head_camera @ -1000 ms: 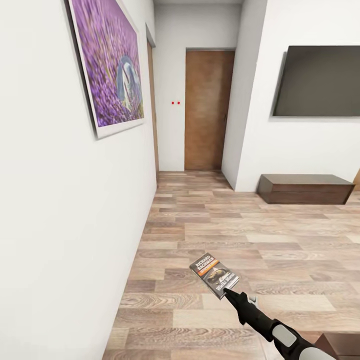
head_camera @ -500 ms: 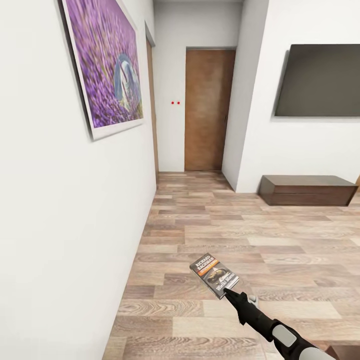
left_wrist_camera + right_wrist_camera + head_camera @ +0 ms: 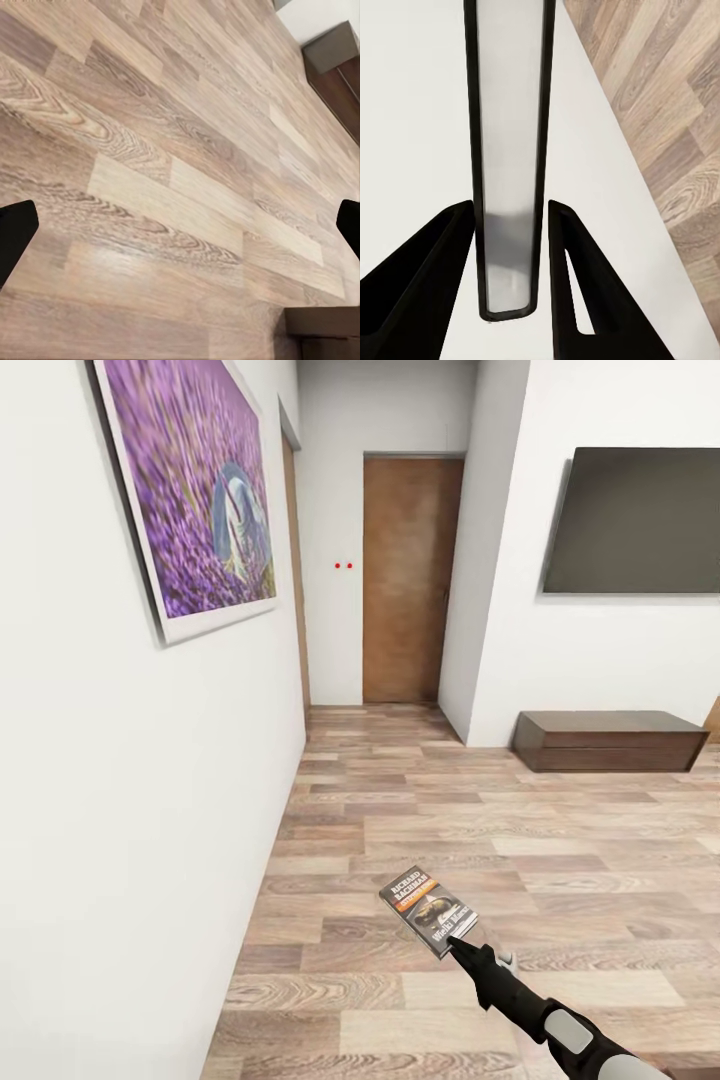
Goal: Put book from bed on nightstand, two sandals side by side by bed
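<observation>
R gripper [image 3: 452, 942] pinches small dark orange-banded paperback book [image 3: 428, 909] by its near edge; long axis runs fwd-left. L fingers [image 3: 16, 232] spread.

The right arm is slim and black near the right tool [image 3: 452, 943], with a light grey band and a grey sleeve behind. The tool fingers [image 3: 431, 270] are black, tapered wedges.
</observation>
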Robot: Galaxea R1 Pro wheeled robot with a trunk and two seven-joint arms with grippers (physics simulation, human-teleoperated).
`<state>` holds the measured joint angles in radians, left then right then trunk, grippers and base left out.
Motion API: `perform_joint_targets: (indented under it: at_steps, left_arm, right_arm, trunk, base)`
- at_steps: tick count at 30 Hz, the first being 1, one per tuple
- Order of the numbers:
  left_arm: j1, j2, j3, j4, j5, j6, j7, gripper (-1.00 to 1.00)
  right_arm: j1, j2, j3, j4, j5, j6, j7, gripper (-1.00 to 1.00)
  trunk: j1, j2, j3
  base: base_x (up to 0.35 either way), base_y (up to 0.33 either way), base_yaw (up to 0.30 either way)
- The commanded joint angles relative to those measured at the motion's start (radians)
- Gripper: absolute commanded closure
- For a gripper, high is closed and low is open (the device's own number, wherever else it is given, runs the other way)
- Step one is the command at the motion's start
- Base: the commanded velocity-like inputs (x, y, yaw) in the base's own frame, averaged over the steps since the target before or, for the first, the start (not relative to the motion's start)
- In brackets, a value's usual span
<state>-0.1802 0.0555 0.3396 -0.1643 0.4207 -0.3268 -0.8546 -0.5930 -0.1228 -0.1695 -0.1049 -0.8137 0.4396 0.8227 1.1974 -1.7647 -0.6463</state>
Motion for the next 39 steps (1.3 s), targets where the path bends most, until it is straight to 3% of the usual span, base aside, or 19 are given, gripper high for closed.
perform_joint_targets:
  at_steps: [1, 39]
  left_arm:
    - [-0.001, 0.000, -0.004, 0.002, 0.006, -0.005, -0.003, -1.00]
    - [-0.001, 0.002, -0.004, 0.002, 0.006, -0.005, -0.004, -1.00]
  right_arm:
    - [-0.001, 0.000, -0.008, 0.000, 0.002, 0.008, 0.001, 1.00]
    - [-0.001, 0.000, -0.008, 0.000, 0.002, 0.008, 0.001, 1.00]
  trunk:
    - [0.000, 0.000, -0.001]
    - [0.000, 0.000, -0.001]
  base:
    - [0.129, 0.000, -0.012]
    - [0.129, 0.000, -0.037]
